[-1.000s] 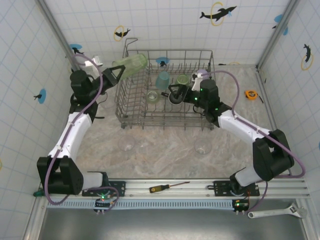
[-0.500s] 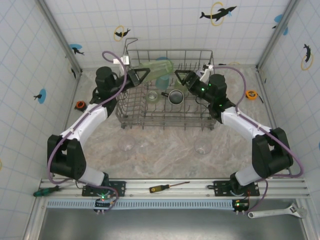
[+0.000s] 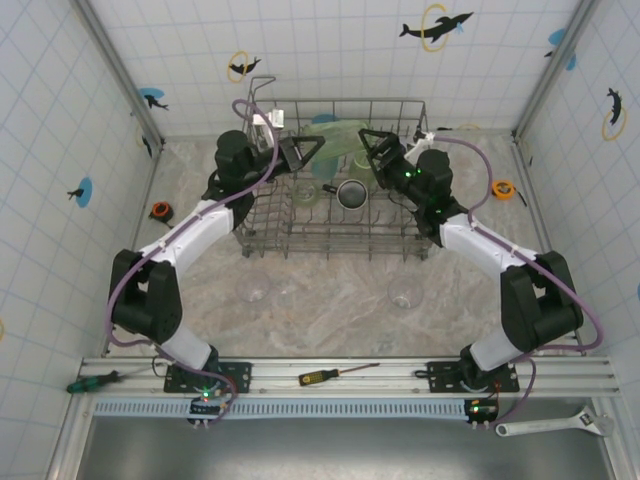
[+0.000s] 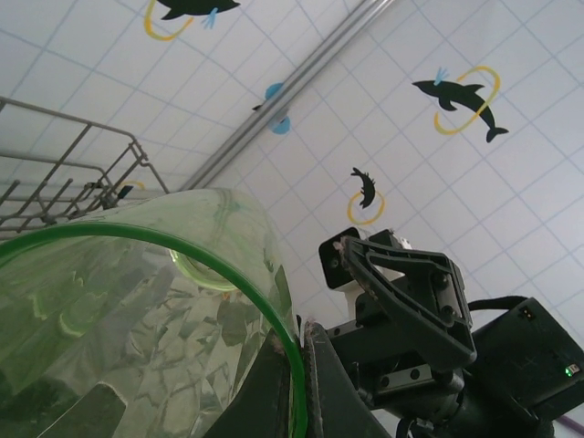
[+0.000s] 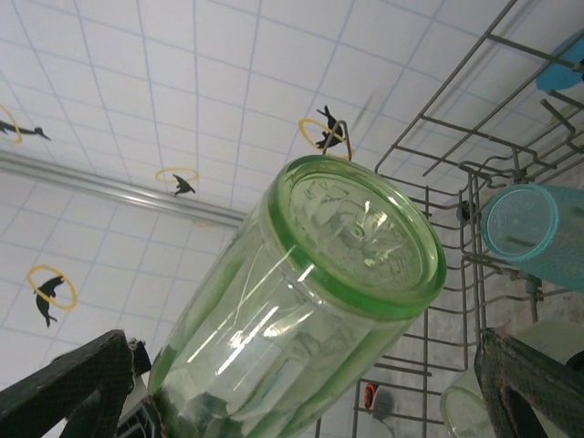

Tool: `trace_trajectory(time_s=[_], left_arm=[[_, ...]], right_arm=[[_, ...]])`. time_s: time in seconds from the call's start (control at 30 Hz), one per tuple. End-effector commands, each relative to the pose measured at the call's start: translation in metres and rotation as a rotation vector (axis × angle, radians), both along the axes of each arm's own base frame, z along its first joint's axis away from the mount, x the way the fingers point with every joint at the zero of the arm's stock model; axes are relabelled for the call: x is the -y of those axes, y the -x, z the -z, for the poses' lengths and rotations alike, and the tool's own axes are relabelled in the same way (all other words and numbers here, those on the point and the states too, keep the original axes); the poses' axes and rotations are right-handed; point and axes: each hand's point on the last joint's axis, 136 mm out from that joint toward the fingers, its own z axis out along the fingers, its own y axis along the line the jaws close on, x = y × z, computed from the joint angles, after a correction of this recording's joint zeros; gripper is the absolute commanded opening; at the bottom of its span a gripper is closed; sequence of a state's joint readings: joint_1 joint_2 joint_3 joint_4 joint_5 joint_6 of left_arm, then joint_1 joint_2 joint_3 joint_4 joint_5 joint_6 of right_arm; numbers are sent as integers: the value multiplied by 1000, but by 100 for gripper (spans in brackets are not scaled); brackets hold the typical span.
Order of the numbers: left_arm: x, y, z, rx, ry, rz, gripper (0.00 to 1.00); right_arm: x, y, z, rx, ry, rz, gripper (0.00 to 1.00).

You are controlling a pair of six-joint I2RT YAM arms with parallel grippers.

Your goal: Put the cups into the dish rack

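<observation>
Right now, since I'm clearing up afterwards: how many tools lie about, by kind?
Tape measures: 2
Screwdrivers: 2
Wrench: 1
Total: 5

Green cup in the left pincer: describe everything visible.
The pale green cup is a translucent, faceted tumbler with a thick base and green rim. It hangs on its side above the dish rack's far end, the left pincer shut on its rim, base towards the open right pincer.
</observation>
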State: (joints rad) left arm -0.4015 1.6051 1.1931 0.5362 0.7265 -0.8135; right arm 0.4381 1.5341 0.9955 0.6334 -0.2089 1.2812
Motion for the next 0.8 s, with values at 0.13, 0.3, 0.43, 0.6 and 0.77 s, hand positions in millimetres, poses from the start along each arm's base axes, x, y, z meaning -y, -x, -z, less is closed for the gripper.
trace_trajectory(time_s=[0.13, 0.3, 0.43, 0.6, 0.77], left_arm=[[24, 14, -36, 111, 58, 73, 0], [34, 18, -30, 99, 55, 99, 0], [41, 20, -23, 89, 49, 117, 0], [48, 23, -19, 83, 44, 135, 0], [49, 25, -14, 72, 24, 136, 0]], right_arm=[[24, -15, 20, -108, -146, 138, 100], [19, -24, 16, -126, -192, 117, 100], [16, -30, 12, -138, -240, 103, 100], [15, -35, 17, -156, -280, 109, 100], [24, -37, 14, -124, -307, 113, 89]])
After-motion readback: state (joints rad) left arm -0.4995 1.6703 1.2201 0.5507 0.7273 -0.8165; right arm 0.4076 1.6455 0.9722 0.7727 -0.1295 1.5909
